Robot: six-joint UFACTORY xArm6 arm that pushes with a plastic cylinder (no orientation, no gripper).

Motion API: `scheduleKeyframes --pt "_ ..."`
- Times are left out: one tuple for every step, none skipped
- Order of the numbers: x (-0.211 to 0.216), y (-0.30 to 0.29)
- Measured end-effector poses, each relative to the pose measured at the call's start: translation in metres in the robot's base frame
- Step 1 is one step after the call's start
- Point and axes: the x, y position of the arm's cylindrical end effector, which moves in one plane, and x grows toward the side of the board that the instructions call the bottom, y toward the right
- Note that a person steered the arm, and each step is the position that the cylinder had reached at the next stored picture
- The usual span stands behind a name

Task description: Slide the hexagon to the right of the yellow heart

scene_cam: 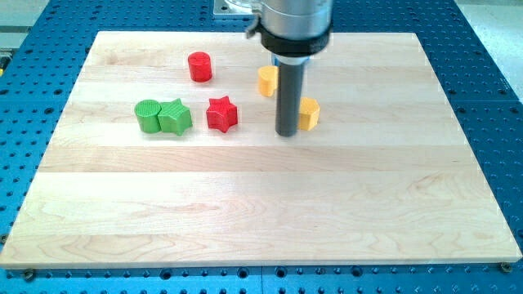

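Two yellow blocks lie in the upper middle of the board, both partly hidden by my rod. One yellow block [310, 113], which looks like the hexagon, sits just right of the rod. The other yellow block [266, 81], which looks like the heart, sits up and to the left of it, behind the rod's left edge. My tip [287, 134] rests on the board right against the left side of the hexagon-like block, below and right of the heart-like one.
A red cylinder [200, 66] lies at the upper left, with a red star [221, 113] below and right of it. A green cylinder [149, 116] and a green star [176, 117] touch each other further left. The wooden board [261, 212] lies on a blue perforated table.
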Motion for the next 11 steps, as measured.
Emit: scheduleKeyframes --pt "0.001 0.018" --pt "-0.038 0.024" --pt "-0.028 0.089" --pt "-0.051 0.100" --pt "-0.055 0.025" --pt "-0.053 0.013" --pt "-0.052 0.042" --pt "-0.081 0.046" --pt "-0.081 0.028" --pt "-0.010 0.029" --pt "0.019 -0.047"
